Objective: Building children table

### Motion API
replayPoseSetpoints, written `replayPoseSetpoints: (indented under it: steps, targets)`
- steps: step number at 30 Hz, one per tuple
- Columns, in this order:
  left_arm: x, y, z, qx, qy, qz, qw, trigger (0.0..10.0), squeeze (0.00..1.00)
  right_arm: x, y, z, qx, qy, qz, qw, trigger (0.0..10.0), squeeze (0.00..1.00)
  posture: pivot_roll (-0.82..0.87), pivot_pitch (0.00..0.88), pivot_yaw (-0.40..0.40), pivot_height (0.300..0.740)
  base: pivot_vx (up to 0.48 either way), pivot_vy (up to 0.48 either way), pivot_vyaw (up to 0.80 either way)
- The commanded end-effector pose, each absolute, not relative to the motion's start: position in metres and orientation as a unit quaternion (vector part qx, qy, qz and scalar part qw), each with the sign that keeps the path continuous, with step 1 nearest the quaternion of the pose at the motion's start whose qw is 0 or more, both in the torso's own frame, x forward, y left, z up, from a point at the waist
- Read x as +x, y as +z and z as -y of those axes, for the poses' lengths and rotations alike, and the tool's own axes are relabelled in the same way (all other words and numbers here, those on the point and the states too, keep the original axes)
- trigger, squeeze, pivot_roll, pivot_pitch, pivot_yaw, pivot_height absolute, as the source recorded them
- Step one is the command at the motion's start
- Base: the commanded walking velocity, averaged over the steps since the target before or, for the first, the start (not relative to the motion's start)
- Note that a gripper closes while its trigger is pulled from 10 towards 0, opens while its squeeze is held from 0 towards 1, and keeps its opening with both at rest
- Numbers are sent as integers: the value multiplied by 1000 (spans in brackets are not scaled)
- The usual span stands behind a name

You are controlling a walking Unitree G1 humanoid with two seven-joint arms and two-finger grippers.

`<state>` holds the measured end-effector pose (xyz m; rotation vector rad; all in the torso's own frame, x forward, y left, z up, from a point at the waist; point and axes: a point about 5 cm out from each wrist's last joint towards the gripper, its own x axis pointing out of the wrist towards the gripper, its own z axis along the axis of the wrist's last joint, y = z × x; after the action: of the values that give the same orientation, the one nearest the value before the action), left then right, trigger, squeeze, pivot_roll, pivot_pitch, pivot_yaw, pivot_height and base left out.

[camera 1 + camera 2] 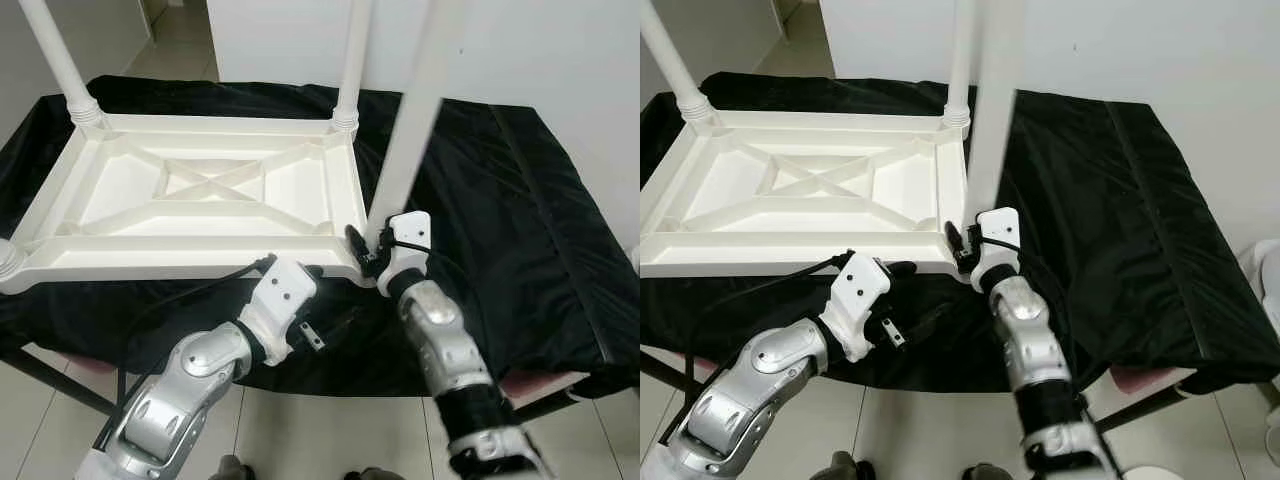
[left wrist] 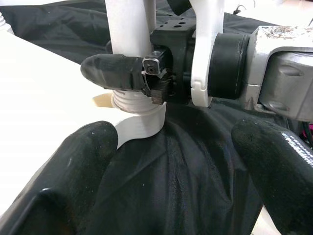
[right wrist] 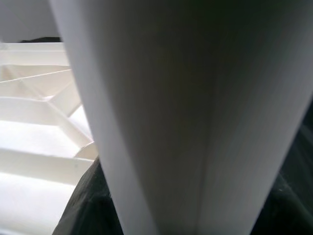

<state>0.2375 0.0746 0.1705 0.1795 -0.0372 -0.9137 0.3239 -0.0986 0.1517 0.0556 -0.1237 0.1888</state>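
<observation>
- Left eye view: white children's table (image 1: 200,190) lies upside down on a tabletop draped in black cloth (image 1: 500,200); its ribbed underside with a cross brace faces up.
- Two white legs stand upright in the far corner sockets, far left leg (image 1: 55,55) and far right leg (image 1: 352,60).
- Third white leg (image 1: 410,130) stands upright at the near right corner of the frame, its ribbed foot at the corner socket.
- Right pincer (image 1: 372,250) is clamped around the base of this third leg; left wrist view shows one black finger (image 2: 115,73) pressed against the leg just above its ribbed end.
- Left pincer (image 1: 300,285) sits at the near edge of the frame, just beside that corner; its two black fingers (image 2: 78,166) are spread wide apart and hold nothing.
- Pale tiled floor (image 1: 320,440) lies below the tabletop.
</observation>
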Motion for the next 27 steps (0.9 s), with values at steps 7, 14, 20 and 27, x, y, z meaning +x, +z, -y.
replayPoseSetpoints:
  steps: [7,14,20,27]
  targets:
    - [235,167,-71,88,-450,13,888,10000,0,313,145,88,37,36,35,998,10000,0,-117,95,-13,740,0,0,0]
    - [237,167,-70,89,-447,15,890,10000,0,312,150,88,34,52,44,997,10000,753,-116,99,-21,740,0,0,0]
    - [238,167,-71,90,-438,17,894,10000,0,307,155,88,31,68,65,995,10000,1000,-116,105,-22,740,0,0,0]
    - [243,170,-73,94,-408,25,908,10000,0,296,157,98,20,103,86,991,10000,0,-123,122,-22,740,0,0,0]
